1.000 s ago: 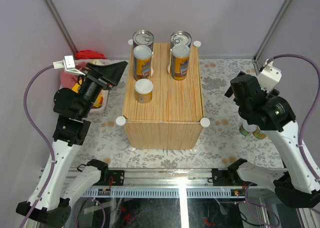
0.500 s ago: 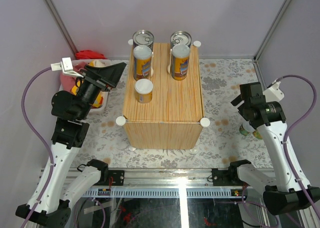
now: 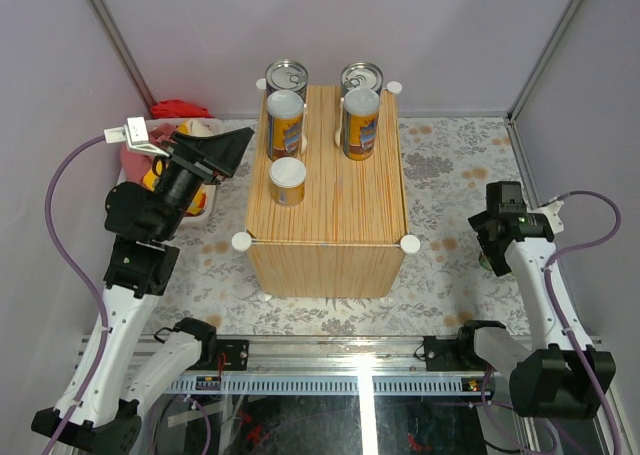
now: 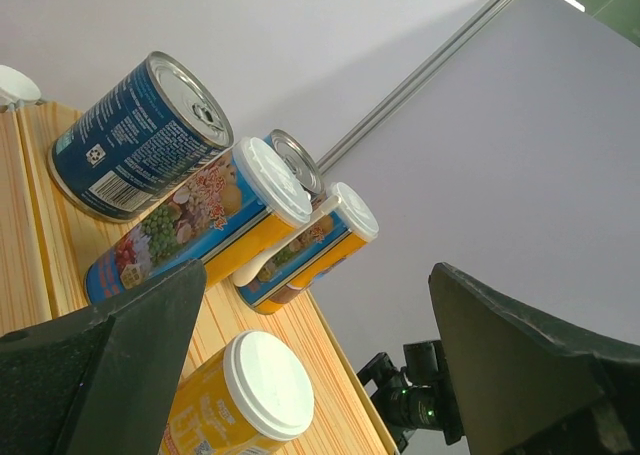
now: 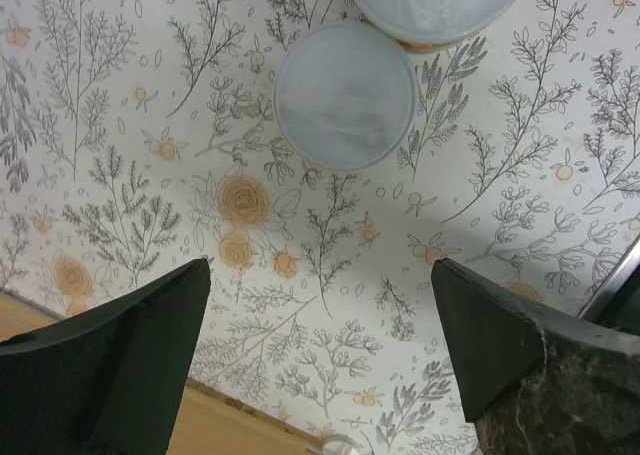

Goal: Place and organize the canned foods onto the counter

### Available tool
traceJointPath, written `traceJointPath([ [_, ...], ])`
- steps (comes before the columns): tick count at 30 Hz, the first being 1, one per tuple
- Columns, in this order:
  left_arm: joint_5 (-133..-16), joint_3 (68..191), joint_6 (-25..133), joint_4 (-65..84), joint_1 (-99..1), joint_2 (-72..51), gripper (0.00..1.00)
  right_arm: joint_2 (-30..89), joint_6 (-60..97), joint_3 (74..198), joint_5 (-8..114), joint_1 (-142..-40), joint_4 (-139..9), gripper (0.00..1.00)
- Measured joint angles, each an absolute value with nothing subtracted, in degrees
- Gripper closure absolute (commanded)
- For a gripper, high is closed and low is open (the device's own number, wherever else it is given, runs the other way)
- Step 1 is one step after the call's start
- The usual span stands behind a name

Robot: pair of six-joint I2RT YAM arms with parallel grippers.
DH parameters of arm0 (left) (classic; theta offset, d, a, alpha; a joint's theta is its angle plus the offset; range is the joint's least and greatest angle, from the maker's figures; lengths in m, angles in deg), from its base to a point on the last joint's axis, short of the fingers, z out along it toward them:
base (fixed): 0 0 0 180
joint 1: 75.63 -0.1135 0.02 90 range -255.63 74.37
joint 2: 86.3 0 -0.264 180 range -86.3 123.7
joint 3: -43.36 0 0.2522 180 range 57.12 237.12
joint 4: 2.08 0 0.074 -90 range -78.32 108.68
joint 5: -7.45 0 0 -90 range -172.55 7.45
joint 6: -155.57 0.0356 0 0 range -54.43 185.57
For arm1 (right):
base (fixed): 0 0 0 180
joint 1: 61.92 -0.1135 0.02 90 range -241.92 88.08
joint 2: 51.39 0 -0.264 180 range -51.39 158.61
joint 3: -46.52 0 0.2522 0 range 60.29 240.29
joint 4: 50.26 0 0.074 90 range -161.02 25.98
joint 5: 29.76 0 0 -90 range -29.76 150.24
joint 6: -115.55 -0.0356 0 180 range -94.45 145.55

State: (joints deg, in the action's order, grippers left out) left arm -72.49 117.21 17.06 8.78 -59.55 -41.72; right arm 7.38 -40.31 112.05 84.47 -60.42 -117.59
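The floral mat covers the table. The counter stands in its middle, a white knob at each top corner. The left arm rises from the near left. The left gripper hangs beside the counter's left edge without touching it, jaws spread wide and holding nothing; its wrist camera looks across the counter top. The right arm bends over the mat well to the right of the counter. The right gripper points down at a slant, jaws spread and empty. Five cans stand on the counter. Two blue cans with silver tops stand apart at the far edge. A tall can with a white lid stands just in front of each. One short can stands nearer, on the left half, in line with the left tall can. Under the right gripper two more cans stand on the mat, showing only round white lids. One lid is whole and the other is cut off by the picture's upper edge; whether they touch I cannot tell. A red cloth lies at the far left, behind the left gripper.
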Motion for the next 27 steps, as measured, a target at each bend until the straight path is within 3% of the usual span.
traceJointPath([
  [27,-72.49,116.97,17.43,8.93,-59.55,-41.57,0.06,20.12,-40.95,108.25,81.67,-47.02,-103.79,0.00],
])
